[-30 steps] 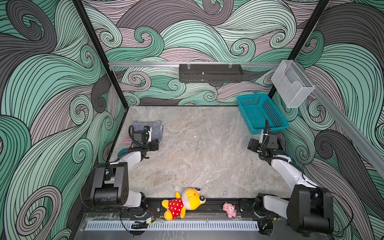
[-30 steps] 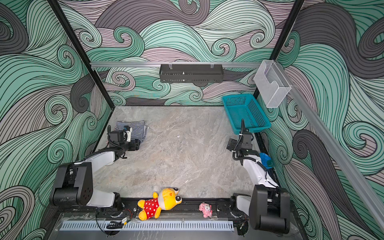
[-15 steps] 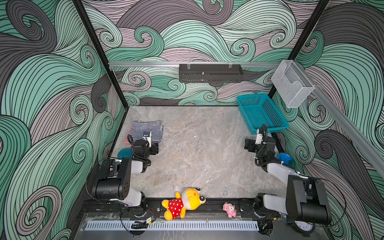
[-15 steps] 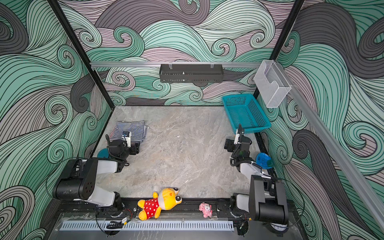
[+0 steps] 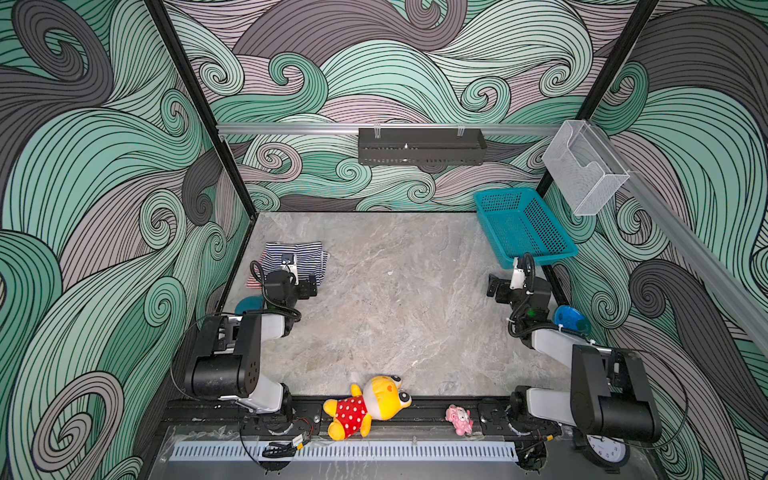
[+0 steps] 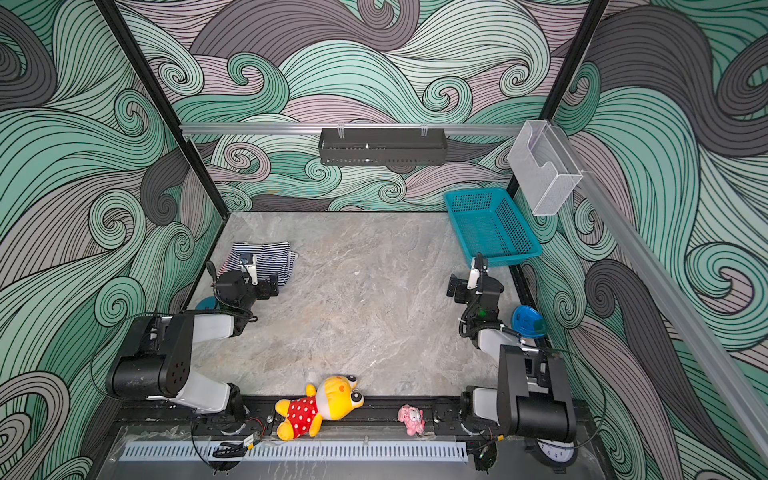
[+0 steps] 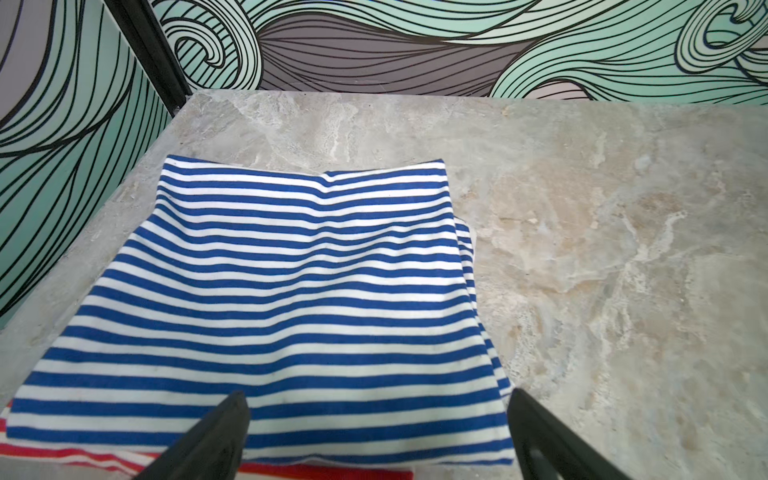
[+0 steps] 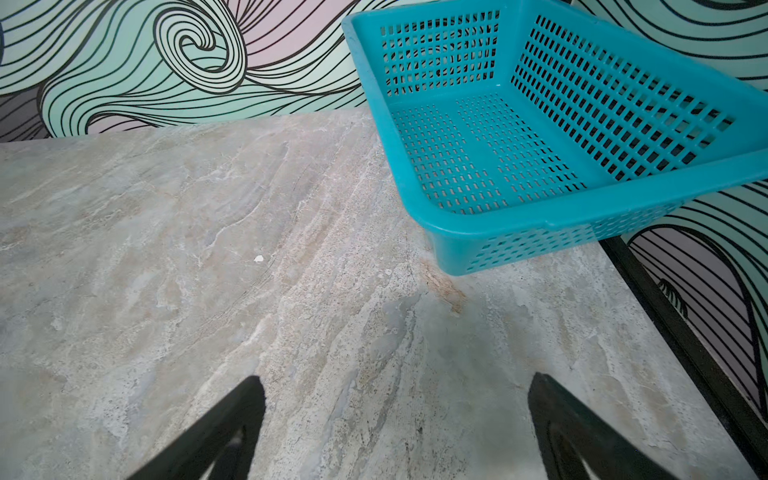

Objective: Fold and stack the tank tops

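Observation:
The navy-and-white tank top lies folded at the table's far left, on top of the red-and-white tank top, of which only a red-striped edge shows beneath it. My left gripper hovers at the near edge of this stack, open, with nothing between its fingers. My right gripper is open and holds nothing, over bare table just in front of the basket.
A teal basket rests tilted at the back right corner. A yellow plush toy in a red polka-dot dress and a small pink toy lie on the front rail. A black shelf hangs on the back wall.
Both grippers have shifted only a little. The left gripper is still at the near edge of the stack. Both grippers have opened wider.

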`<control>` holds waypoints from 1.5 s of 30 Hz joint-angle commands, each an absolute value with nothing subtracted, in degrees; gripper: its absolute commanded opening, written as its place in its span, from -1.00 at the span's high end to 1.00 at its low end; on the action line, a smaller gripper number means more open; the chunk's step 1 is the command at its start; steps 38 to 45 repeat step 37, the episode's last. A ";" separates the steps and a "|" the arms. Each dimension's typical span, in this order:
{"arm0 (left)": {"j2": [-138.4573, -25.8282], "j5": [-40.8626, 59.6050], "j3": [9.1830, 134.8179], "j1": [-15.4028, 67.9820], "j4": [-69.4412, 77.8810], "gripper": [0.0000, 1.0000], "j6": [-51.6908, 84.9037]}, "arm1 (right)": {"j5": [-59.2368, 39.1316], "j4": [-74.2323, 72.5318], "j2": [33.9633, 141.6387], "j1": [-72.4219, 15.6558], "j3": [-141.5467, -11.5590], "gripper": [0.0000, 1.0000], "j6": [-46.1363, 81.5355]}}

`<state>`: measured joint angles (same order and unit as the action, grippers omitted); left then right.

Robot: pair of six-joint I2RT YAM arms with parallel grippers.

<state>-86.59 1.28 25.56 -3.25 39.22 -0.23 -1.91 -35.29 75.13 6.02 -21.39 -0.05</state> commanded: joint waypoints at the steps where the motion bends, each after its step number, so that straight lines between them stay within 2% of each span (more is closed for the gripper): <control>1: -87.19 0.53 26.87 -3.60 38.32 -0.97 0.70 | -2.47 -42.37 73.36 5.98 -18.12 -0.98 1.74; 5: -87.20 0.53 26.81 -3.58 38.32 -0.97 0.70 | -5.53 -53.63 74.19 5.97 -13.27 -0.98 4.47; 7: -87.19 0.53 26.81 -3.59 38.36 -0.97 0.70 | -6.23 -59.78 77.39 5.88 -11.93 -0.98 3.97; 10: -87.19 0.53 26.89 -3.60 38.32 -0.97 0.70 | -6.27 -61.20 81.94 5.48 -13.36 -0.98 3.17; 12: -87.19 0.53 26.89 -3.55 38.32 -0.97 0.70 | -7.29 -65.26 89.14 4.76 -15.76 -0.98 2.39; 13: -87.25 0.53 26.89 -3.55 38.23 -0.97 0.70 | -8.31 -64.40 90.90 4.65 -17.76 -0.98 2.30; 14: -87.22 0.53 26.89 -3.55 38.23 -0.97 0.70 | -6.92 -52.48 87.72 3.48 -21.05 -0.98 0.75; 15: -87.32 0.53 26.89 -3.57 38.28 -0.97 0.70 | -1.59 -46.48 86.85 0.89 -23.28 -0.98 -0.46; 17: -87.19 0.53 26.89 -3.60 38.24 -0.97 0.70 | 3.05 -52.64 88.78 -1.61 -22.00 -0.98 -2.39; 18: -87.19 0.53 26.89 -3.58 38.23 -0.97 0.70 | 3.74 -48.64 87.03 -1.84 -22.49 -0.98 -2.37; 45: -87.19 0.53 26.83 -3.53 38.32 -0.97 0.70 | 0.75 -47.86 87.90 -0.62 -23.43 -0.98 -1.85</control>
